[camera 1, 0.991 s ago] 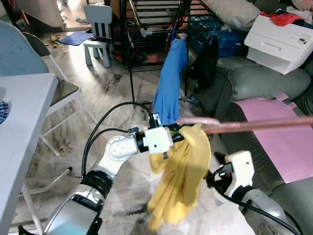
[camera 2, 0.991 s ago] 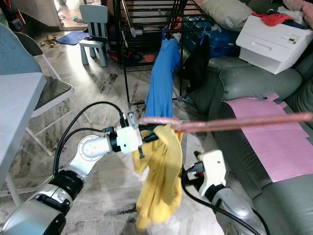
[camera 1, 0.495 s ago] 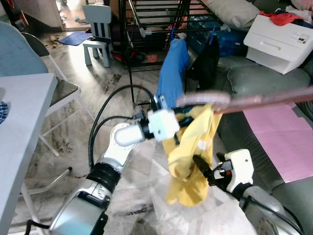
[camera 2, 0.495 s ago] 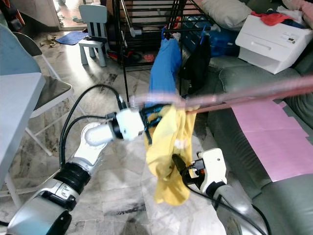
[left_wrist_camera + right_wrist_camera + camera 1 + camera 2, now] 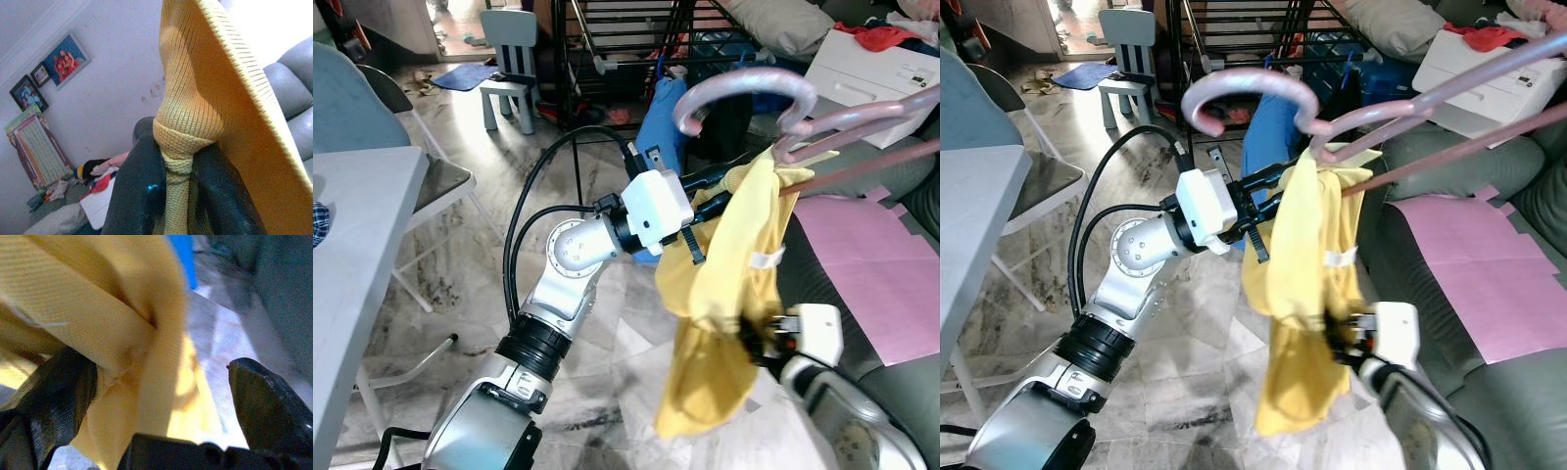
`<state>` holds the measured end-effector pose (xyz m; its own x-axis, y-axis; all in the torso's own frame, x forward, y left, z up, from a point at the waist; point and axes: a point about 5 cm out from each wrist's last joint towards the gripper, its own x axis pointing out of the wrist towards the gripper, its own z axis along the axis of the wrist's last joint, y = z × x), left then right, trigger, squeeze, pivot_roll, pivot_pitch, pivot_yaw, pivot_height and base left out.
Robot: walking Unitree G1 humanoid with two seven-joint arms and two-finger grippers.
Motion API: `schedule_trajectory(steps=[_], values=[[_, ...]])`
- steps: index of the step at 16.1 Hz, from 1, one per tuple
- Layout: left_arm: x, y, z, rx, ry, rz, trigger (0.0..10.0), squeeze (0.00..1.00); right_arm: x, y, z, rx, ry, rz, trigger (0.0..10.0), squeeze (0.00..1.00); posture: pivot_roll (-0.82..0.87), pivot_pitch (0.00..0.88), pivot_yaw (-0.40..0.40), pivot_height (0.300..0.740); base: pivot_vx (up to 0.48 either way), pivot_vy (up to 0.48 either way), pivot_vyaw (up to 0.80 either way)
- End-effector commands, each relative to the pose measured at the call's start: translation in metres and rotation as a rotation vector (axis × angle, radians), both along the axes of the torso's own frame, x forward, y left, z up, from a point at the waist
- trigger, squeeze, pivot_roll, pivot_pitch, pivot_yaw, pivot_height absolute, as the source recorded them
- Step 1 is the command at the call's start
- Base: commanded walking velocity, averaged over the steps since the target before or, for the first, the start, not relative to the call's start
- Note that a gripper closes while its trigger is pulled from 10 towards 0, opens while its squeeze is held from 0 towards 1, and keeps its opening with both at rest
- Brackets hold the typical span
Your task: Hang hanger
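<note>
- Pink hanger (image 5: 744, 83) raised at centre, hook toward 11 o'clock, carrying yellow garment (image 5: 724, 294).
- Left hand (image 5: 178, 171) pinching garment's ribbed edge.
- Right hand (image 5: 161, 396) at 5 o'clock, fingers spread around lower cloth.
- Drying rack (image 5: 617, 59) at 12 o'clock.

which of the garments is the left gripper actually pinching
The yellow garment draped on the pink hanger; the left gripper is shut on its fabric. The blue garment and the black one hang on the rack behind.

We see right gripper (image 5: 161, 382) fingers spread | yellow garment (image 5: 98, 318) against one finger (image 5: 54, 391) | blue cloth (image 5: 183, 259) behind garment
</note>
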<state>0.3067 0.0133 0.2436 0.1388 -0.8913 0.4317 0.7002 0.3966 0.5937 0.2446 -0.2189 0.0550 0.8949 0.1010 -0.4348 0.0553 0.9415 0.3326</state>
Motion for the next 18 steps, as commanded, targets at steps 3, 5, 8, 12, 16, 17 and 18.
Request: schedule_trajectory(steps=[3, 5, 8, 12, 16, 17, 18], values=[[0.008, 0.012, 0.019, -0.059, -0.059, 0.098, 0.0, 0.0, -0.029, -0.031, -0.012, -0.083, 0.116, -0.127, 0.0, 0.0, 0.0, 0.0, -0.05, 0.74, 0.0, 0.0, 0.0], [0.012, 0.015, 0.012, -0.036, -0.048, 0.144, 0.0, 0.0, -0.041, -0.047, -0.008, -0.135, 0.125, -0.167, 0.0, 0.0, -0.01, 0.0, -0.049, 0.74, 0.0, 0.0, 0.0], [0.02, 0.022, -0.002, 0.021, -0.039, 0.217, 0.0, 0.0, -0.054, -0.081, 0.006, -0.209, 0.115, -0.28, 0.0, 0.0, -0.02, 0.0, -0.047, 0.74, 0.0, 0.0, 0.0], [0.023, 0.034, -0.029, 0.108, -0.022, 0.258, 0.0, 0.0, -0.044, -0.128, 0.05, -0.249, -0.012, -0.479, 0.0, 0.0, -0.02, 0.0, -0.049, 0.74, 0.0, 0.0, 0.0], [0.013, 0.041, -0.073, 0.29, 0.012, 0.206, 0.0, 0.0, -0.025, -0.14, 0.091, -0.256, -0.136, -0.533, 0.0, 0.0, -0.02, 0.0, -0.058, 0.74, 0.0, 0.0, 0.0], [0.01, 0.042, -0.084, 0.339, 0.034, 0.199, 0.0, 0.0, -0.021, -0.14, 0.1, -0.259, -0.163, -0.532, 0.0, 0.0, -0.02, 0.0, -0.061, 0.74, 0.0, 0.0, 0.0], [0.01, 0.043, -0.09, 0.368, 0.052, 0.202, 0.0, 0.0, -0.019, -0.139, 0.104, -0.261, -0.174, -0.531, 0.0, 0.0, -0.02, 0.0, -0.061, 0.74, 0.0, 0.0, 0.0]])
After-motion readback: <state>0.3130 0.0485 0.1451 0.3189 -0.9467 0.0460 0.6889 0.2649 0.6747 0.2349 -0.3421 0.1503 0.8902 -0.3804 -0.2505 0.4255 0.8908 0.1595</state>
